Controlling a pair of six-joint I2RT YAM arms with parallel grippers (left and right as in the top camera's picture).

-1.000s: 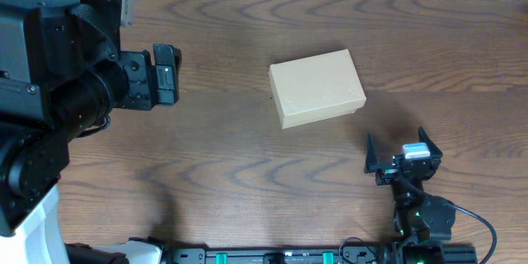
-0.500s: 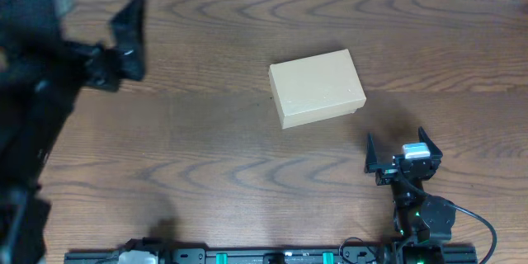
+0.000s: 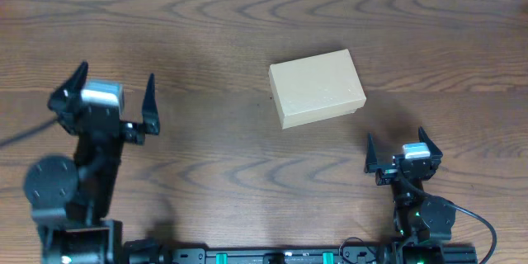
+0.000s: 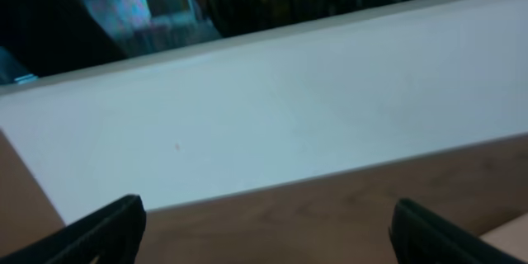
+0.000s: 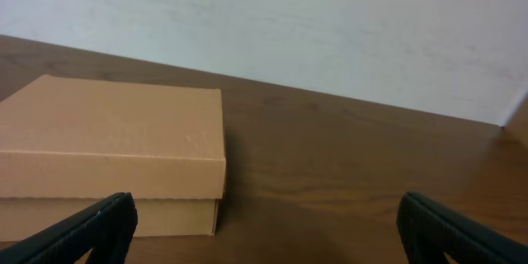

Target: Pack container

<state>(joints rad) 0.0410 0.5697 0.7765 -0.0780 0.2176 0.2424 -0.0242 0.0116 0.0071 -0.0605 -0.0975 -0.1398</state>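
Note:
The container [image 3: 318,87] is a plain tan cardboard box with its lid closed, lying on the wooden table [image 3: 247,165] right of centre. It also shows at the left of the right wrist view [image 5: 111,153]. My left gripper [image 3: 110,99] is open and empty at the left of the table, far from the box; its fingertips frame bare wood in the left wrist view [image 4: 268,235]. My right gripper [image 3: 402,146] is open and empty, near the front edge, a little right of and in front of the box, also in its own view [image 5: 264,231].
A white wall [image 5: 330,33] rises beyond the table's far edge. In the left wrist view the white wall [image 4: 289,115] fills most of the frame, with a dark area above it.
My left arm has swung down from high up near the camera to a pose still high above the left of the table, gripper open. The right arm and the box have not moved.

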